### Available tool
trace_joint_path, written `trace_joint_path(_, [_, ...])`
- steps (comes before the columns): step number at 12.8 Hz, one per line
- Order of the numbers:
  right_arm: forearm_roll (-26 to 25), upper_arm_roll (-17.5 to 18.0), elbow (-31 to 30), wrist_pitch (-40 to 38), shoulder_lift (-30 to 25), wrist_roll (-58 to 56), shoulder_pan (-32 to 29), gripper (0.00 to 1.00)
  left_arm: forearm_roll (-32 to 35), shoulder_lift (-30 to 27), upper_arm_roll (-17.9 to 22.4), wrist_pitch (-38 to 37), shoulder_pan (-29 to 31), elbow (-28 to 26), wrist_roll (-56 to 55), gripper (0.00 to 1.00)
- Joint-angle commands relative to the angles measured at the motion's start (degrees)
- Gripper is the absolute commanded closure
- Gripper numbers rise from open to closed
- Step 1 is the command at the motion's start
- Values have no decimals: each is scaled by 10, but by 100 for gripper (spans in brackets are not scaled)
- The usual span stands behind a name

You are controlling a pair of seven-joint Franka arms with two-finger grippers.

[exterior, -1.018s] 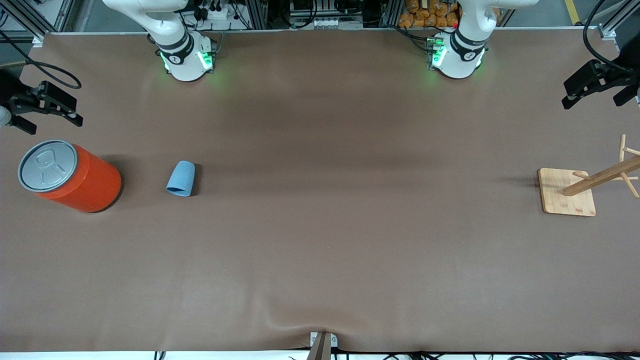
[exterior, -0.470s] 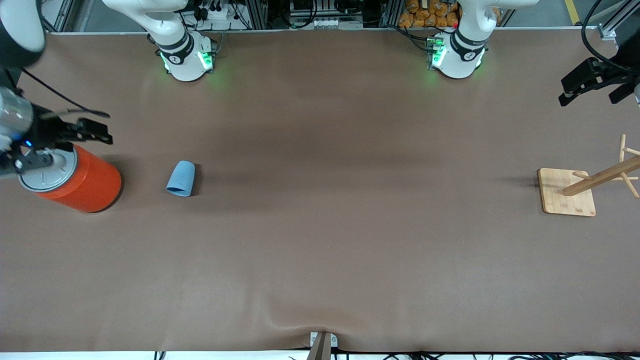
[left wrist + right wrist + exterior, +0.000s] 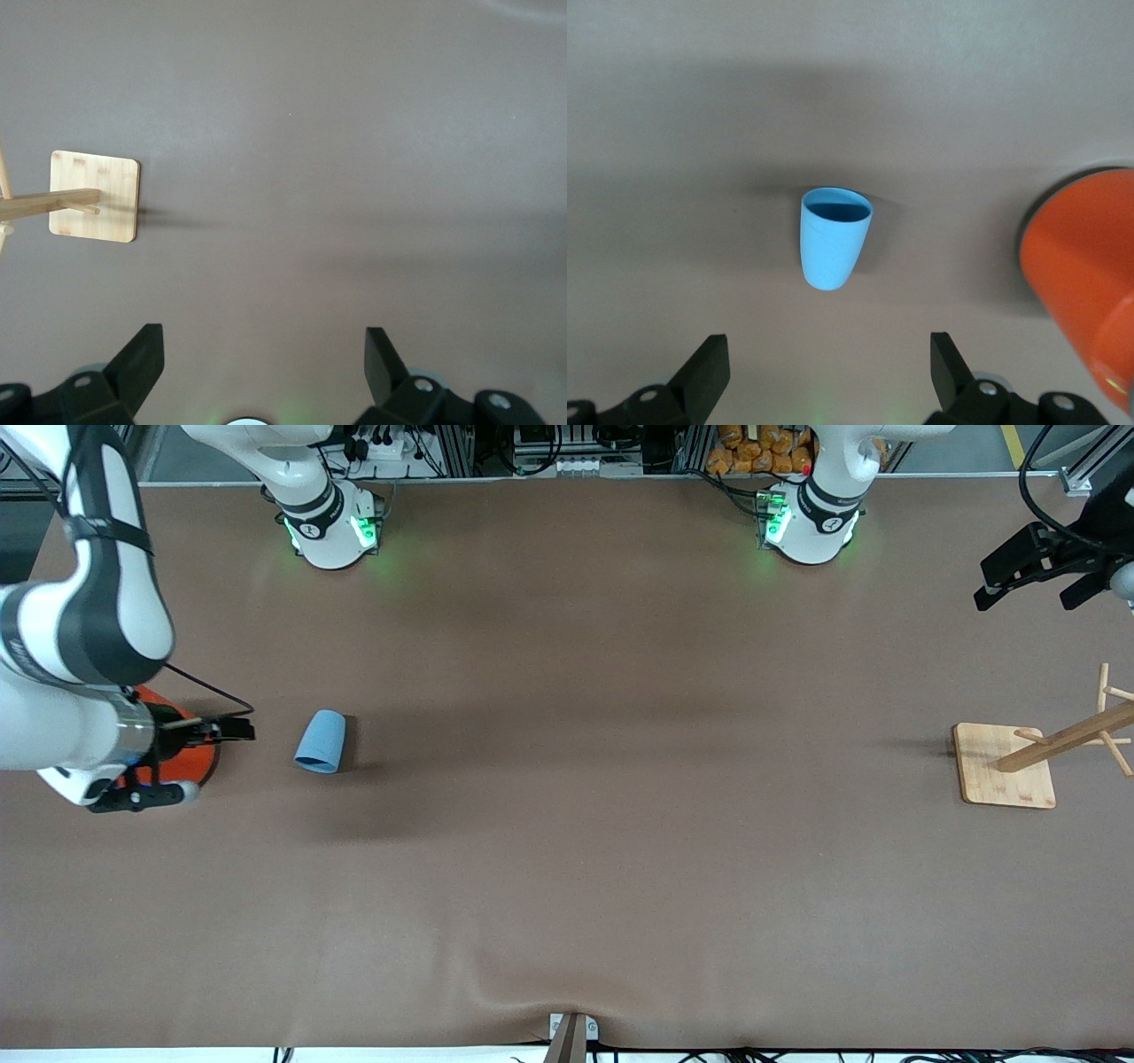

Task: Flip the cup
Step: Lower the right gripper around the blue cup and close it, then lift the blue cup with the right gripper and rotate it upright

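Note:
The cup (image 3: pixel 321 741) is small and light blue. It lies on its side on the brown table, its open mouth toward the front camera. In the right wrist view the cup (image 3: pixel 831 243) shows its darker blue inside. My right gripper (image 3: pixel 221 762) is open and empty. It hangs over the orange canister's edge, beside the cup and apart from it, on the side toward the right arm's end of the table. In its own view my right gripper (image 3: pixel 830 372) has wide jaws with bare table between them. My left gripper (image 3: pixel 1023 605) is open and empty at the left arm's end, also in its own view (image 3: pixel 264 367).
A large orange canister (image 3: pixel 204 762) stands beside the cup, mostly hidden under the right arm; it also shows in the right wrist view (image 3: pixel 1085 266). A wooden rack on a square base (image 3: pixel 1005 766) stands at the left arm's end, and shows in the left wrist view (image 3: pixel 95 197).
The right arm has swung in from the table's edge, over the orange canister and toward the cup. The left gripper has shifted slightly. The cup has not moved.

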Motion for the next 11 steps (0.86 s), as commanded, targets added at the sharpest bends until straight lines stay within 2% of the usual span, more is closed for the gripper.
trace_joint_path(1, [12,1,-126,95,-26,19,4,0,-7,3,-2,-6,1,9,-8,0])
trace_joint_path(2, [28,1,-183,160,-38,23,10,0,-6,1,-2,-6,2,8,0,0])
trace_joint_path(6, [37,8,-315,340,-39,23,34,0,-4,0,-2,-7,5,5,2,0])
trace_joint_path(11, [35,8,-336,359,-31,22,33,0,-3,-2,-2,-20,5,3,3,0])
